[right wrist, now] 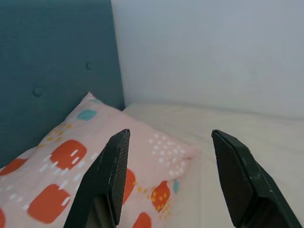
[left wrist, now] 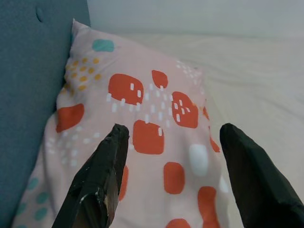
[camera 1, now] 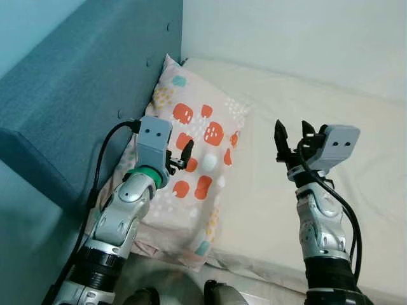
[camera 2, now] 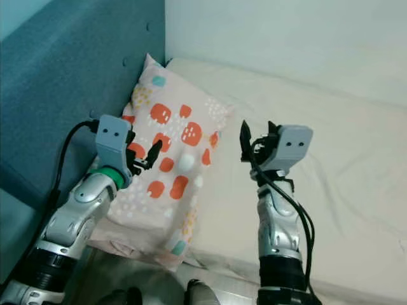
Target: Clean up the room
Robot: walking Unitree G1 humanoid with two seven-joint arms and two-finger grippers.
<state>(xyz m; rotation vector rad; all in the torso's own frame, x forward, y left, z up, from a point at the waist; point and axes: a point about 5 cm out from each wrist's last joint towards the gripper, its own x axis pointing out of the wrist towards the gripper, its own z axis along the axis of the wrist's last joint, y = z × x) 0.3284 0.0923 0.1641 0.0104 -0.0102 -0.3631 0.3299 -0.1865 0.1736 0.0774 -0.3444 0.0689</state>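
The pillow [camera 1: 191, 171] lies against the headboard [camera 1: 82, 95] on the bed [camera 1: 305, 127]. Both the left gripper [camera 1: 178, 159] and right gripper [camera 1: 291, 141] hover spread and empty, seemingly poised to straighten it.

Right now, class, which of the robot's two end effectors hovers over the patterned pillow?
The left end effector, open above the pillow beside the blue headboard. The right end effector hangs over bare mattress.

Right end effector [right wrist: 168, 180] agape toward pillow [right wrist: 90, 171]

Teal tufted headboard [camera 1: 76, 76] beside pale wall [camera 1: 292, 38].
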